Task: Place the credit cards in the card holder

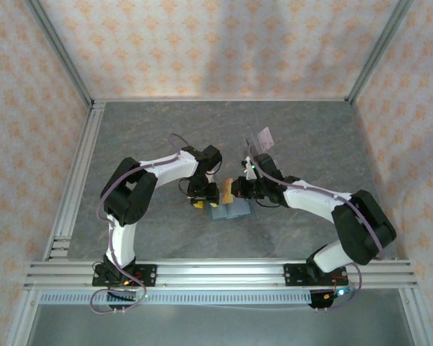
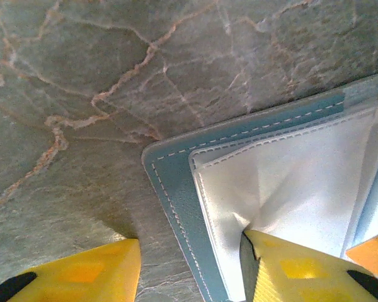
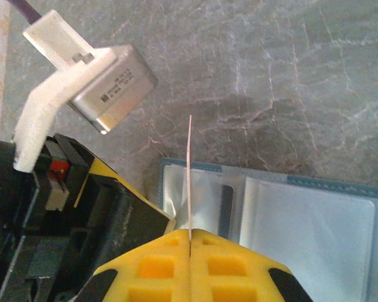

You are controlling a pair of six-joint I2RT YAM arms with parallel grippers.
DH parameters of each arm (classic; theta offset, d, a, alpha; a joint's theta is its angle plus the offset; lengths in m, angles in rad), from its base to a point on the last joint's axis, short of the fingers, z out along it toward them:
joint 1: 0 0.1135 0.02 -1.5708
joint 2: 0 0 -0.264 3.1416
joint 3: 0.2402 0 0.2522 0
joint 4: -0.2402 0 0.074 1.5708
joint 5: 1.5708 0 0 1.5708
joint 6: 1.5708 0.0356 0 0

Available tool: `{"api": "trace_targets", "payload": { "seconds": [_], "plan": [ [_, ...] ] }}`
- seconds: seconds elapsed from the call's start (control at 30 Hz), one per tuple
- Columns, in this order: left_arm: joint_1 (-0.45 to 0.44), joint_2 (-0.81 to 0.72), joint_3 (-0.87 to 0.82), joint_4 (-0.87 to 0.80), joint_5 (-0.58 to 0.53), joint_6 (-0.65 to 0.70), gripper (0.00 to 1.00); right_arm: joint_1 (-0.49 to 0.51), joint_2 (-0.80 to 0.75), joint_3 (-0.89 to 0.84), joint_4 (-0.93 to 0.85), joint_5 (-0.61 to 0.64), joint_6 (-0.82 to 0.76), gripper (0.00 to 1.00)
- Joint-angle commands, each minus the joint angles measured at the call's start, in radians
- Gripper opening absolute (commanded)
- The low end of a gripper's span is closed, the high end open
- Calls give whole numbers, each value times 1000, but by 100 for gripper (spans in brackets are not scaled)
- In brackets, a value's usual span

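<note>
Card (image 3: 189,176): seen edge-on above the right gripper (image 3: 190,242). Its face cannot be read, and its lower part is hidden between the closed pads. Holder (image 3: 315,220): the near edge is hidden behind that gripper's fingers, and the part to their right is cut off by the frame. Left gripper (image 2: 189,240): both fingers are cut off at the bottom edge. The orange corner (image 2: 372,251) beside its right finger is cut off and its identity is unclear.

Grey veined table (image 1: 310,137). Teal card holder (image 1: 231,212), lying open at centre. Left gripper (image 1: 200,202) and right gripper (image 1: 229,192), side by side at its far edge. Clear stand (image 1: 262,140), behind right gripper, apart from holder.
</note>
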Motion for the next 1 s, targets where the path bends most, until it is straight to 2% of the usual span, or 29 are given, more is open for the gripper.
{"api": "trace_targets", "payload": {
  "seconds": [0.0, 0.47, 0.97],
  "plan": [
    [-6, 4, -28, -47, -36, 24, 46, -11, 18, -11, 71, 2, 0, 0],
    [-5, -4, -36, -46, -35, 19, 46, -48, 36, -28, 65, -17, -31, 0],
    [-5, -6, -41, -46, -36, 16, 46, -48, 80, -75, 153, -83, 16, 0]
  ]
}}
